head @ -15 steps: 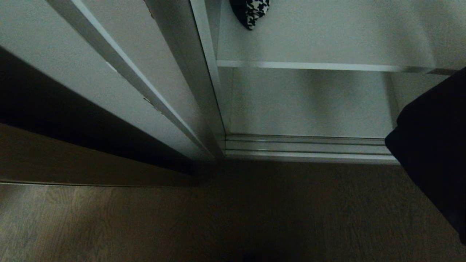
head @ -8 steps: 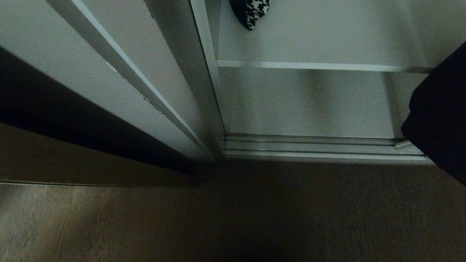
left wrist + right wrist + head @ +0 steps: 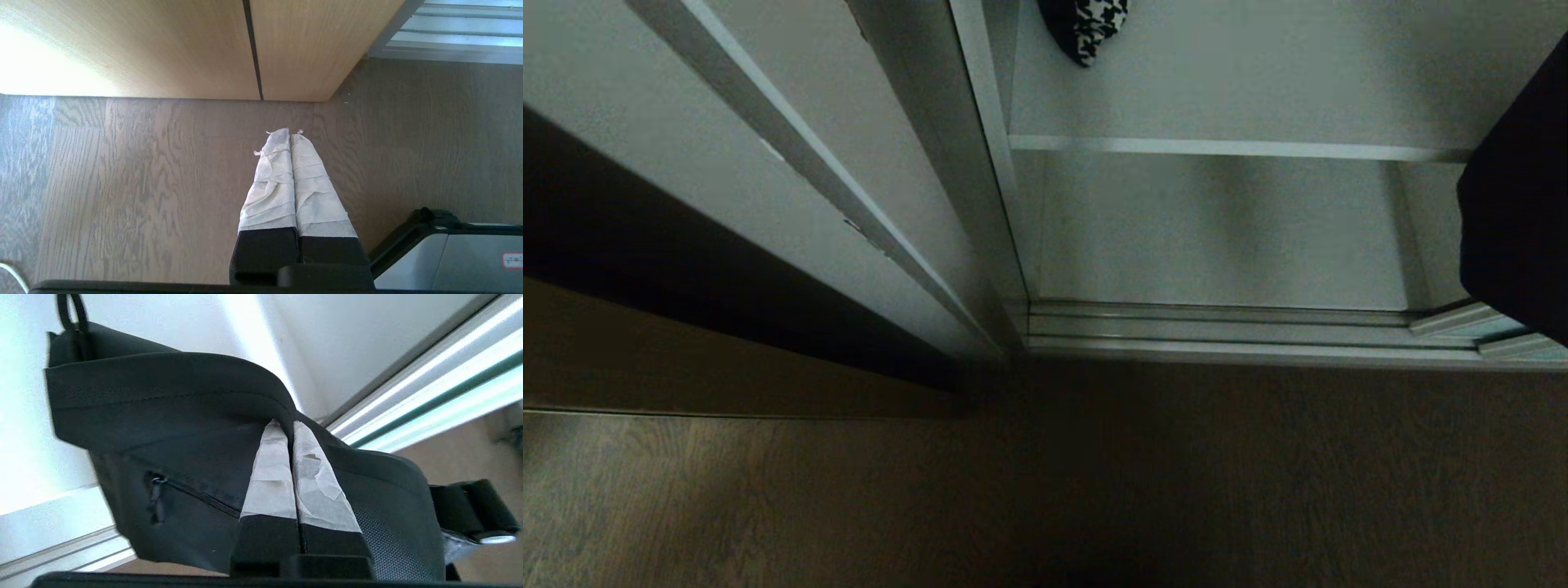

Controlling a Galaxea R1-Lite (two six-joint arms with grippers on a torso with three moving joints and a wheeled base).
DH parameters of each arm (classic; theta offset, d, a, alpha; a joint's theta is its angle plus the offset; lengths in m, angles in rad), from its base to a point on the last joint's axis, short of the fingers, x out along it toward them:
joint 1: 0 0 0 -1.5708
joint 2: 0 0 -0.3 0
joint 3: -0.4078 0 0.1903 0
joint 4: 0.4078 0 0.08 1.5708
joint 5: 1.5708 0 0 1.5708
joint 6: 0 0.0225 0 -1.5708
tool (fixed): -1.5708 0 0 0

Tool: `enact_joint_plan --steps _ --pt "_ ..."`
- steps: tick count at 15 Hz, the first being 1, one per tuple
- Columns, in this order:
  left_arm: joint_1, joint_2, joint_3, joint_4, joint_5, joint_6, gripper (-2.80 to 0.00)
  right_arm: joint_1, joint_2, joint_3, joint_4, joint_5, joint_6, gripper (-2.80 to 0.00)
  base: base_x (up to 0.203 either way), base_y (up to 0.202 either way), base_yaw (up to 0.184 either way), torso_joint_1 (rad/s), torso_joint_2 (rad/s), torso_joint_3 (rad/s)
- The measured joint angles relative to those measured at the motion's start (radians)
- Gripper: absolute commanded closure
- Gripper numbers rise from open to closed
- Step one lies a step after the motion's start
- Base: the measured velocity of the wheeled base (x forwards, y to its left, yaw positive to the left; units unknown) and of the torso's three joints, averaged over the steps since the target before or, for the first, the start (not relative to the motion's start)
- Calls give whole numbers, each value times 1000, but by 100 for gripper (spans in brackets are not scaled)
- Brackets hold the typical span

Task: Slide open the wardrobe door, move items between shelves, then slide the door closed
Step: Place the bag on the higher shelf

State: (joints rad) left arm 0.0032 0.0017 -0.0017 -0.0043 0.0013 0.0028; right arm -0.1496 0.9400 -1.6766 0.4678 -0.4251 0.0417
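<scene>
**Bag Clamped in Right Gripper at Open Wardrobe**

Nearest, the left gripper [image 3: 290,132] hangs over the floor [image 3: 122,183], fingers pressed together, empty. Right gripper [image 3: 287,424] is clamped on a fold of the bag [image 3: 171,416], which hangs at the opening's right edge above the track [image 3: 1217,331]. Farther in, the cloth [image 3: 1086,28] lies on a shelf [image 3: 1217,147].

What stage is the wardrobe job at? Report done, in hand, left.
Done: the wardrobe stands open, its bottom track exposed. In hand: the right hand is shut on the black bag, hanging at the opening's right edge. The houndstooth piece lies on a shelf. Left: shelve the bag, close the door. The left hand idles shut over the floor.
</scene>
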Motion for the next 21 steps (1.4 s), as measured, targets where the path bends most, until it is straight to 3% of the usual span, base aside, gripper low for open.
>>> enact_joint_plan --steps 5,12,15,18,21 --pt "0 0 0 0 0 0 0 13 -56 -19 67 -3 -40 0 0 0 0 0 0 0" --pt "0 0 0 0 0 0 0 15 42 -234 53 -7 -73 0 0 0 0 0 0 0" --pt "0 0 0 0 0 0 0 12 108 -259 -68 -8 -127 0 0 0 0 0 0 0" --pt "0 0 0 0 0 0 0 -6 171 -262 -190 -19 -123 0 0 0 0 0 0 0" --pt "0 0 0 0 0 0 0 -12 223 -262 -323 -96 -115 0 0 0 0 0 0 0"
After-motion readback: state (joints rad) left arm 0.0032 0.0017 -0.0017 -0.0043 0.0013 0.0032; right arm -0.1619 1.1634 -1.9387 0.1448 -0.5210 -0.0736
